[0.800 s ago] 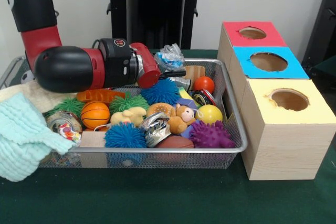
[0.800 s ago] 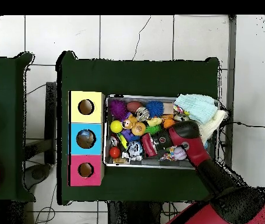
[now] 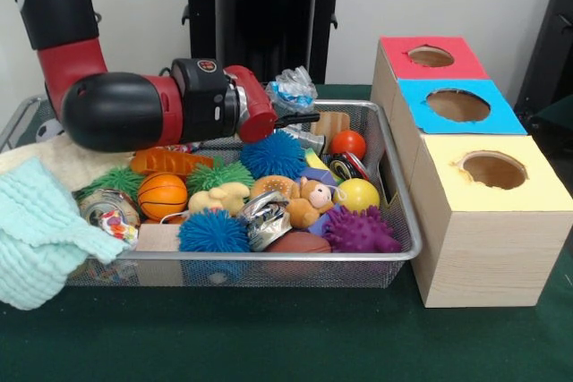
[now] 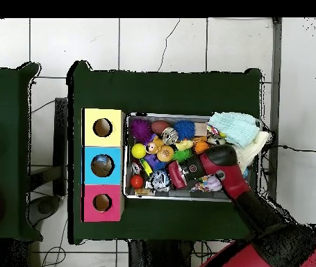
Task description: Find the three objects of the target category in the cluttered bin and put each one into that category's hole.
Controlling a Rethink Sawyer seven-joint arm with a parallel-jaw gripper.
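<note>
A: Where is the cluttered bin?

B: It stands on the green desk, just beside the three wooden boxes, at their left side in the front view. It is a shallow wire basket with a metal rim.

A: What is inside it?

B: Many small toys. At the front edge there is a blue spiky ball, a purple spiky toy and a crumpled silver foil piece. Behind them I see a small orange basketball, a yellow ball, a red ball and a little brown teddy. A pale green cloth hangs over the left corner of the bin.

A: And the boxes?

B: The yellow-topped box is nearest the camera, then the blue-topped box, then the red-topped box. Each top has one round hole. I cannot see anything inside the holes.

A: The claw?

B: The arm lies across the far part of the bin. The claw points toward the boxes, above the toys, but I cannot tell if it is wide, narrow or holding something.
</note>
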